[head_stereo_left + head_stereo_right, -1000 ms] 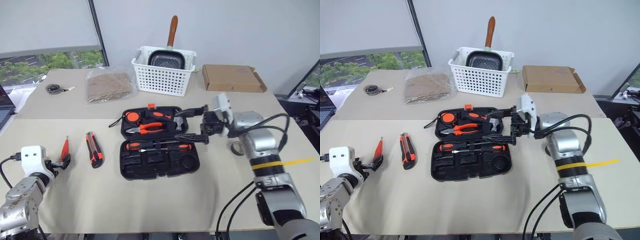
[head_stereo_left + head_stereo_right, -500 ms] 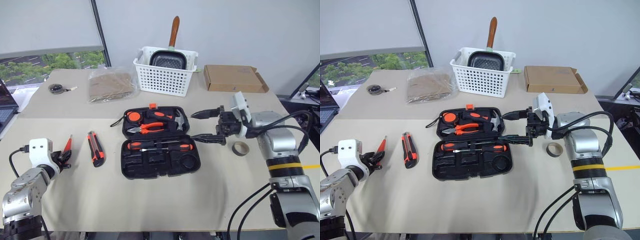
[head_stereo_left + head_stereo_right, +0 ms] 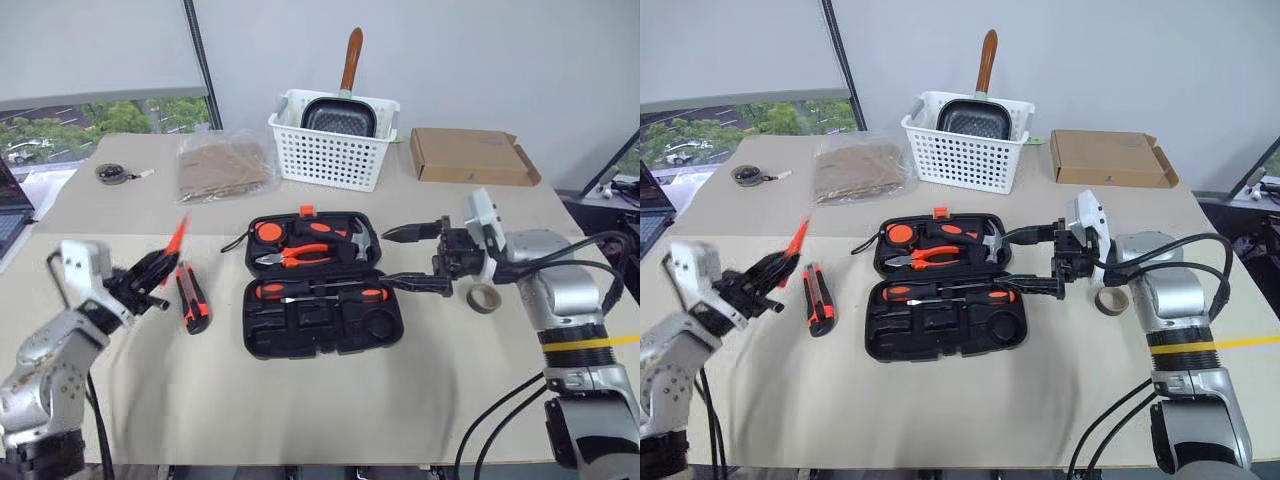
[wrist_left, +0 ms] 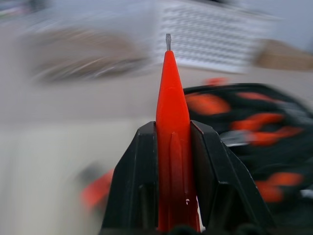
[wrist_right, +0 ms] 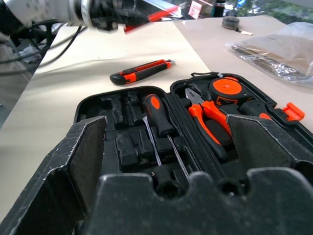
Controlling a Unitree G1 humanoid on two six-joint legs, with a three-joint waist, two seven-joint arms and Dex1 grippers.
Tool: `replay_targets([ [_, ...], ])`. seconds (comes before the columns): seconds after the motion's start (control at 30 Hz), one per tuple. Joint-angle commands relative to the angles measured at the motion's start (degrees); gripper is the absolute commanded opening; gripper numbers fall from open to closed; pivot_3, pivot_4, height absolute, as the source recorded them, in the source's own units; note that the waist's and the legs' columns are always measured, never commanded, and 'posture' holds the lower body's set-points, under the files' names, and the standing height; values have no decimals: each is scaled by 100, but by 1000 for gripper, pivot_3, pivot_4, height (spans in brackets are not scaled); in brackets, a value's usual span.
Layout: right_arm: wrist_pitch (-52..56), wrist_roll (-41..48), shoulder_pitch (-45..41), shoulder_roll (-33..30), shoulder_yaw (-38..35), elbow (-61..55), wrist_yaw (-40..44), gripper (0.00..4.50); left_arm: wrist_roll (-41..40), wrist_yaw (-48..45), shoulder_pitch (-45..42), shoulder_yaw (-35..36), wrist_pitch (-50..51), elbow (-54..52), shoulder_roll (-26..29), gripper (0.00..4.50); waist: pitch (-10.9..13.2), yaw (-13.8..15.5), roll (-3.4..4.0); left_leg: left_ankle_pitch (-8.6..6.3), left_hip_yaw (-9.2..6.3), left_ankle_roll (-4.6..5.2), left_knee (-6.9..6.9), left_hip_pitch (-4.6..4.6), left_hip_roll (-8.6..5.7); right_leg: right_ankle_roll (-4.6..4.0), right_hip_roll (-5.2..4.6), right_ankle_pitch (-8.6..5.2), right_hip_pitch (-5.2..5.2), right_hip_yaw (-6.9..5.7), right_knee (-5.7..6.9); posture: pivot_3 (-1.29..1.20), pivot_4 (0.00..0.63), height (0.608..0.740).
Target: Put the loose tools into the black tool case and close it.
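While cased, two screwdrivers (image 3: 318,291); one knife (image 3: 190,299).

Utility knife (image 3: 190,298) left of tool case (image 3: 322,325)

1. No text, label, brand, number or sign can be read in any view.
2. The black tool case (image 3: 322,283) and the tools in it show no legible marking.
3. The cardboard box (image 3: 473,156) at the back of the counter (image 3: 300,400) shows plain brown faces with no readable print.
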Motion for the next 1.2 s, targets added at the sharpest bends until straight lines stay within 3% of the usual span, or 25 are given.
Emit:
replay_targets([
  [0.03, 133, 212, 233, -140, -254, -504, -159, 4500, 628, -1545, -571, -1261, -947, 255, 458, 462, 1, 8, 7, -1, 2, 1, 0, 1, -1, 3, 2, -2, 2, 3, 0, 0, 150, 700],
  [0.17, 174, 226, 478, -243, -346, -775, -367, 4500, 1692, -2765, -1046, -2699, -2266, 1107, 575, 462, 2, -68, 14, -7, 23, 17, -1, 13, -1, 5, 10, -2, 4, 18, -2, 0, 150, 700],
  [0.33, 251, 259, 735, -391, -484, -1080, -565, 4500, 2170, -3193, -1639, -3366, -2828, 1872, 318, 462, 7, -74, 9, 14, 19, 57, -1, -1, 11, 3, 28, -4, -9, 17, -4, 0, 150, 700],
  [0.57, 278, 317, 939, -492, -579, -1273, -705, 4500, 2594, -2879, -1817, -3549, -3025, 2251, 14, 462, 6, -76, 9, 8, 20, 70, 2, -1, 9, 5, 23, -5, -7, 22, -5, 0, 150, 700],
  [0.77, 247, 263, 848, -491, -506, -1185, -673, 4500, 3284, -2597, -1728, -3654, -3041, 2220, 379, 462, 6, -75, 10, 7, 18, 72, 4, 9, 9, 7, 22, -6, 2, 23, -4, 0, 150, 700],
  [0.97, 132, 177, 775, -457, -441, -1031, -599, 4500, 3257, -2616, -1516, -3686, -2716, 1768, 577, 462, 6, -91, 10, 7, 18, 71, 2, 27, 13, 9, 20, -7, 11, 26, 3, 0, 150, 700],
  [1.2, -7, 118, 743, -439, -381, -911, -564, 4500, 3420, -2504, -1392, -3951, -2601, 1560, 399, 462, 5, -78, 12, 4, 19, 75, -1, 26, 10, 12, 20, -14, 11, 29, 3, 0, 150, 700],
])
